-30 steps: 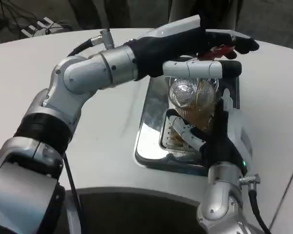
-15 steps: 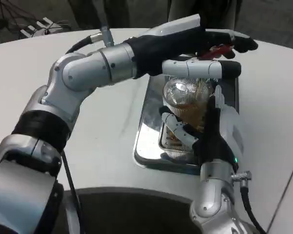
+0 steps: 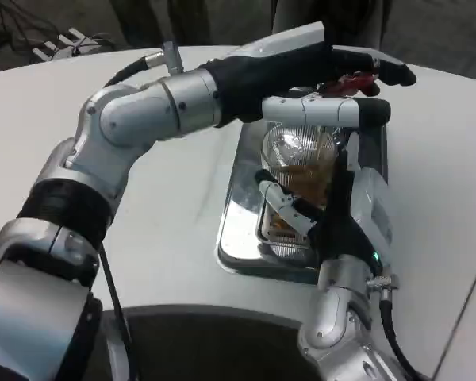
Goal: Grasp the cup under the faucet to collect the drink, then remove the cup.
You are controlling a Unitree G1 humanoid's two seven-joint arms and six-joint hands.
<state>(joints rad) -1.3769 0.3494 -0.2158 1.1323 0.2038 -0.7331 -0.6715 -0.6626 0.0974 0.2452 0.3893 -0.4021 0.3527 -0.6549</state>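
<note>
Cup (image 3: 300,163) of clear ribbed plastic, holding brown drink, sits in my right hand (image 3: 351,218), whose fingers wrap its sides just above the steel drip tray (image 3: 242,206). I see my left hand (image 3: 301,67) reaching across above it, fingers pressed over the red faucet lever (image 3: 351,82). Tray rests on the white tabletop (image 3: 182,206), and the cup stays directly beneath the left hand.

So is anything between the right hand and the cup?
No. The right hand already holds the cup over the metal tray. The left hand reaches across just above the cup.
</note>
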